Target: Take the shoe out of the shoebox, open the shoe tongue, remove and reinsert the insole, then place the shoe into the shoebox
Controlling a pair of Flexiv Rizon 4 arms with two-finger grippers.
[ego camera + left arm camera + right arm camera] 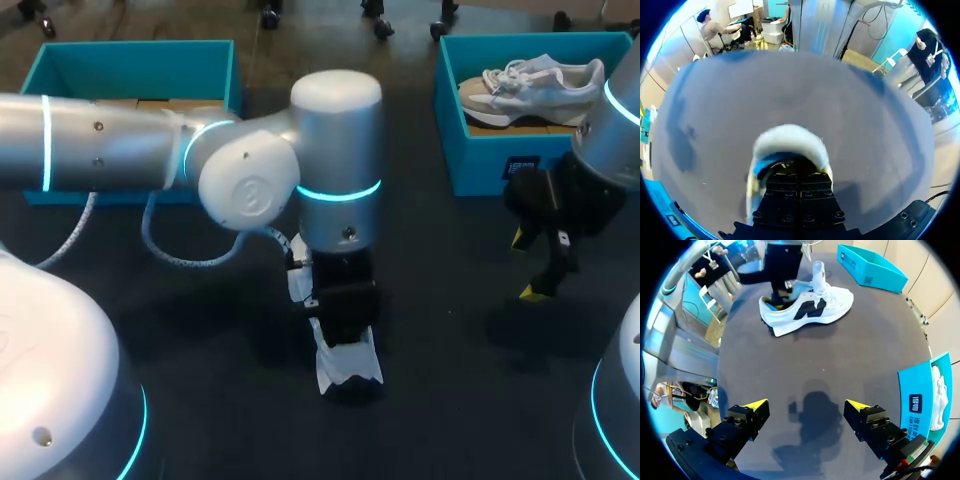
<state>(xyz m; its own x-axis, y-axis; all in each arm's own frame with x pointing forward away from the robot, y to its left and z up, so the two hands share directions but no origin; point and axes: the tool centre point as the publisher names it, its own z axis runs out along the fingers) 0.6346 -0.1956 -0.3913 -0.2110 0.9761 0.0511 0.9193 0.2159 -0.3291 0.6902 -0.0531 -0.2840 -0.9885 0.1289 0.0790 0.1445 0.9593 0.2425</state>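
White shoe (810, 310) upright on the table (840, 370), outside both boxes, its heel end under the left arm (335, 200). Left jaws down in the shoe's opening, closed. Right jaws wide open, empty, well apart from it. Probably light, soft upper, stiffer sole. Best held at heel collar or sole edge.

White shoe (807, 307): black side logo. Table (450, 330): plain dark grey. Shoebox (500, 160) right of the white shoe: teal, beige-and-white shoe (530, 88) inside. Second box (130, 70), left of it: teal. Right gripper (806, 405): black, yellow tips.
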